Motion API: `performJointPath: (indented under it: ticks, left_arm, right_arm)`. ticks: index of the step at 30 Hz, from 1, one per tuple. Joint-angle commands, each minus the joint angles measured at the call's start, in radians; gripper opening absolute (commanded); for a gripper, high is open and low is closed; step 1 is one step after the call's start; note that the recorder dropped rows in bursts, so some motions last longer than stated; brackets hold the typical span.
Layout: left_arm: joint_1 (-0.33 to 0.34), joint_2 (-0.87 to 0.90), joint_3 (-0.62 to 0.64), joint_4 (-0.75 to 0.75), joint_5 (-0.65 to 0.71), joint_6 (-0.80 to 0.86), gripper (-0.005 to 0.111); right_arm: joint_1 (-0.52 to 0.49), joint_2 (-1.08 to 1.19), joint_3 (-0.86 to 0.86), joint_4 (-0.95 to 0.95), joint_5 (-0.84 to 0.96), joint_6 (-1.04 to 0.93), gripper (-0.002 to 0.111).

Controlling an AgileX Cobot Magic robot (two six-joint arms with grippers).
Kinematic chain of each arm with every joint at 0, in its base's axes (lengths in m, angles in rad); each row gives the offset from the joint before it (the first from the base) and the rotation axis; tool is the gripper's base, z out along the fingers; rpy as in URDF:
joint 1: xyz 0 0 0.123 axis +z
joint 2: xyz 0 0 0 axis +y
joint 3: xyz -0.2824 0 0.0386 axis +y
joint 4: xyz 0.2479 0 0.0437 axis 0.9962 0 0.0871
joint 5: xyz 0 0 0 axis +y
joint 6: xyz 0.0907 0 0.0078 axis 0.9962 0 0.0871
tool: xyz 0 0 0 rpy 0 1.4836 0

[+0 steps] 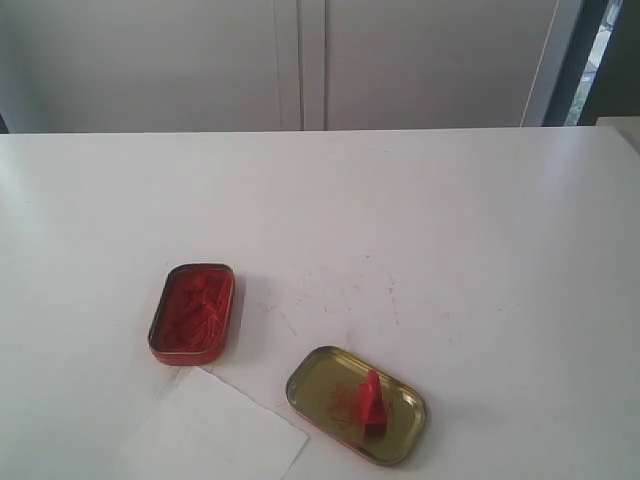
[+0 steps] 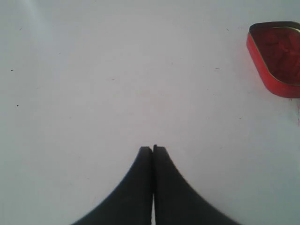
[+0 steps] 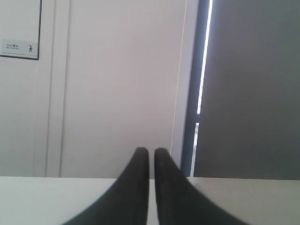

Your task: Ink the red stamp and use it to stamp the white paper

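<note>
The red stamp [image 1: 372, 402] lies inside the brass-coloured tin lid [image 1: 400, 440] near the front of the table. The white paper [image 1: 215, 432] lies at the front, left of the lid, just in front of the red ink tin [image 1: 192, 312]. Neither arm shows in the exterior view. In the left wrist view my left gripper [image 2: 153, 148] is shut with nothing in it, over bare tabletop, and the red ink tin [image 2: 276, 56] sits off to one side. My right gripper [image 3: 151, 151] is shut and empty, facing the far wall across the table.
The white tabletop [image 1: 420, 220] carries faint red specks behind the lid. Grey cabinet doors [image 1: 300, 60] stand behind the table. A dark window frame [image 3: 201, 93] shows in the right wrist view.
</note>
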Motion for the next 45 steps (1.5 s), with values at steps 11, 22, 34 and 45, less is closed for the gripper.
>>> performJointPath:
  ticks: [11, 22, 34, 45]
  left_arm:
    - [0.002, -0.004, 0.009, 0.000, 0.004, -0.001, 0.000]
    - [0.002, -0.004, 0.009, 0.000, 0.004, -0.001, 0.000]
    - [0.002, -0.004, 0.009, 0.000, 0.004, -0.001, 0.000]
    - [0.002, -0.004, 0.009, 0.000, 0.004, -0.001, 0.000]
  right_arm:
    - [0.002, 0.067, -0.245, -0.012, 0.189, -0.022, 0.005]
    - [0.002, 0.077, -0.258, -0.002, 0.170, -0.036, 0.005]
    - [0.002, 0.176, -0.436, 0.021, 0.555, 0.038, 0.005]
    - [0.002, 0.446, -0.588, 0.150, 0.853, 0.099, 0.005]
